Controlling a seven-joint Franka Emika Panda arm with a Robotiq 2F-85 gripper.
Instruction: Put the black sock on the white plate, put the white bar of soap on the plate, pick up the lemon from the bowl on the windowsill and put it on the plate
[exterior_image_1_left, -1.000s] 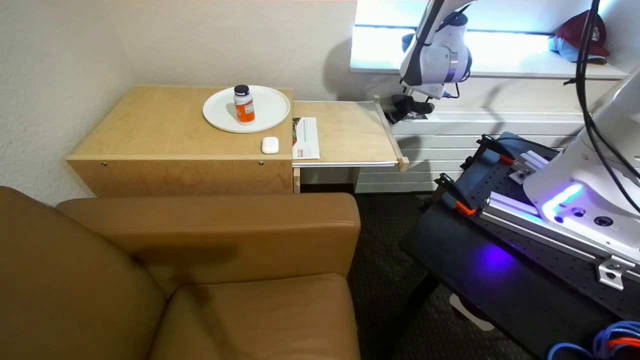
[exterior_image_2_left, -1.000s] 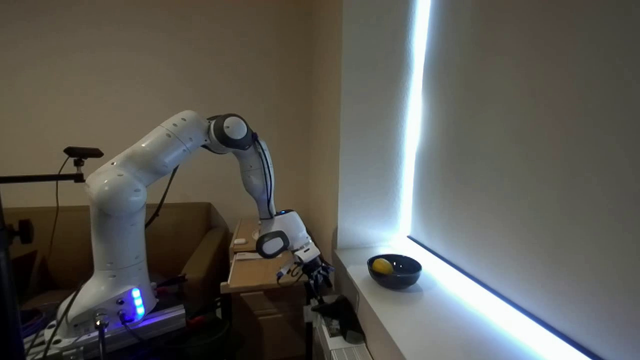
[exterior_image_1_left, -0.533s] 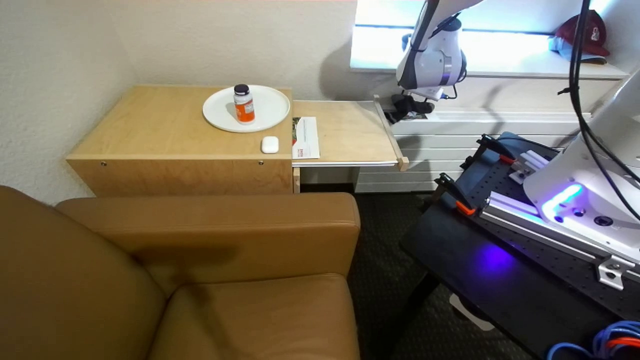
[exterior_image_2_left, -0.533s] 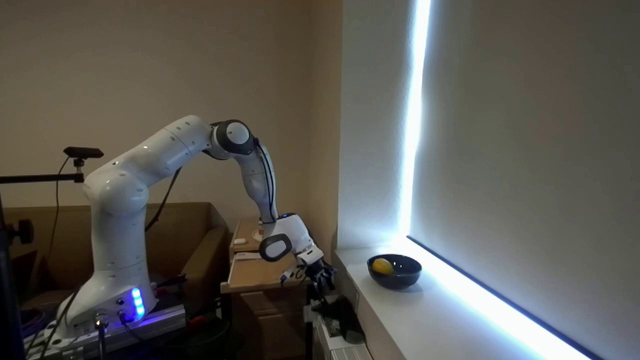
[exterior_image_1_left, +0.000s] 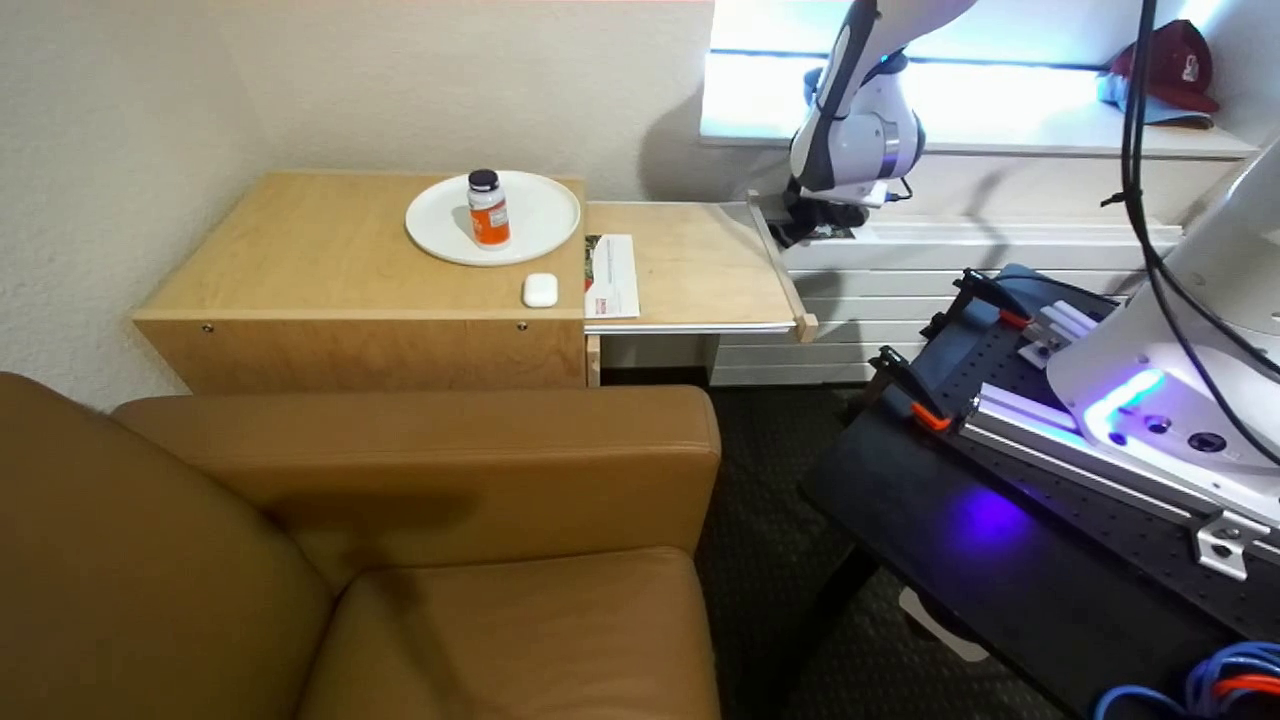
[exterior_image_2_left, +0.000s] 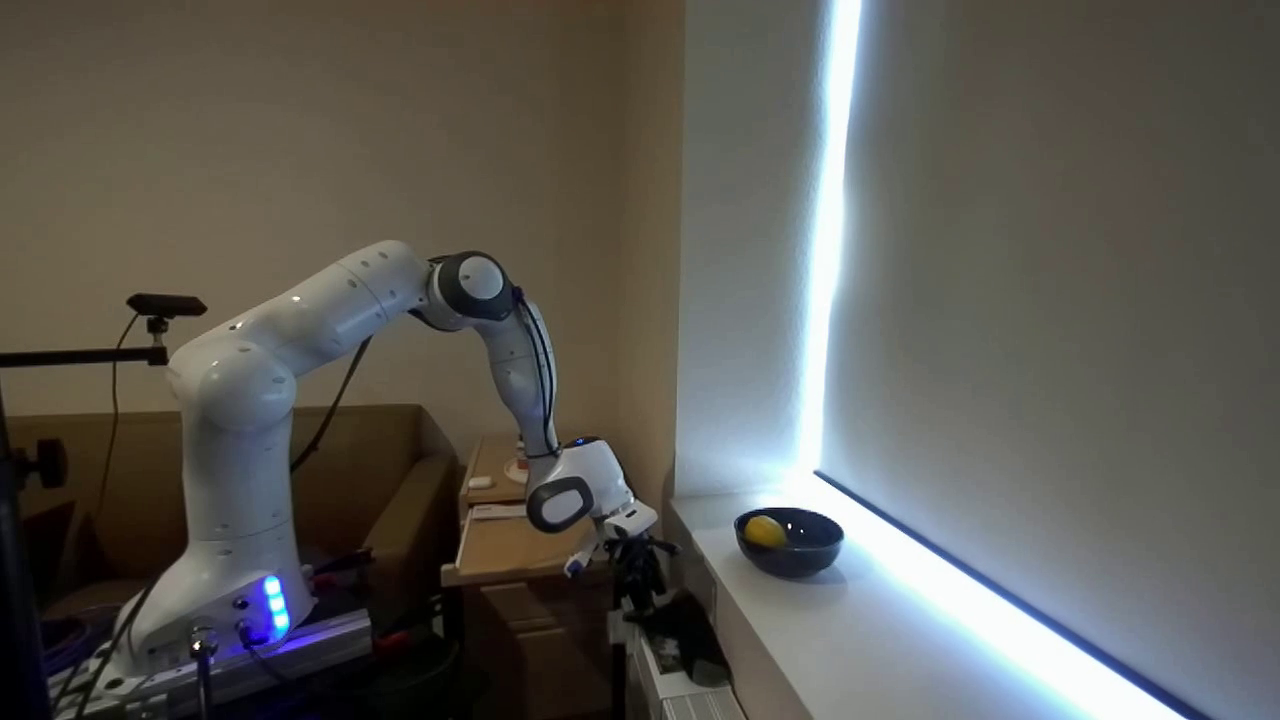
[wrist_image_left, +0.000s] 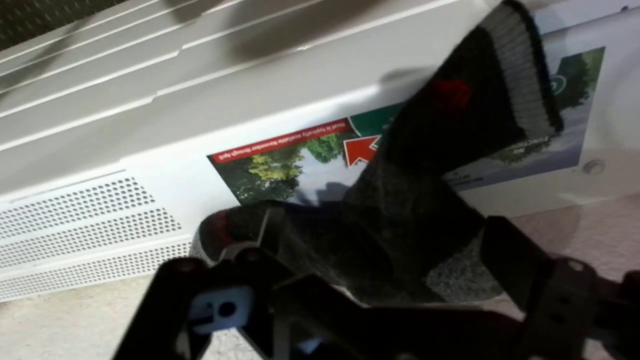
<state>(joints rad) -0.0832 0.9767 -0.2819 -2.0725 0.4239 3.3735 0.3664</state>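
Note:
The black sock (wrist_image_left: 425, 175) lies folded over a printed label on the white radiator top, its ribbed cuff at upper right in the wrist view. My gripper (wrist_image_left: 384, 230) stands open just over it, with part of the sock seen between the spread fingers. Whether they touch it I cannot tell. In an exterior view the white plate (exterior_image_1_left: 545, 215) rests on the wooden cabinet, and the white bar of soap (exterior_image_1_left: 540, 291), small and rounded, sits before it. A dark blue bowl (exterior_image_2_left: 800, 562) with the lemon (exterior_image_2_left: 765, 532) inside stands on the windowsill (exterior_image_2_left: 850, 640).
An orange-and-white bottle (exterior_image_1_left: 490, 215) with a dark lid stands on the plate. Papers (exterior_image_1_left: 612, 278) lie on the pulled-out wooden shelf (exterior_image_1_left: 700, 260). The radiator (wrist_image_left: 185, 165) runs below the sill, close to the wall. A dark red cap (exterior_image_1_left: 1170, 70) is at the sill's far end.
My arm has come down, bringing the gripper lower onto the sock and pointing more steeply downward. The jaws have stayed open; sock, plate, soap and bowl have not moved.

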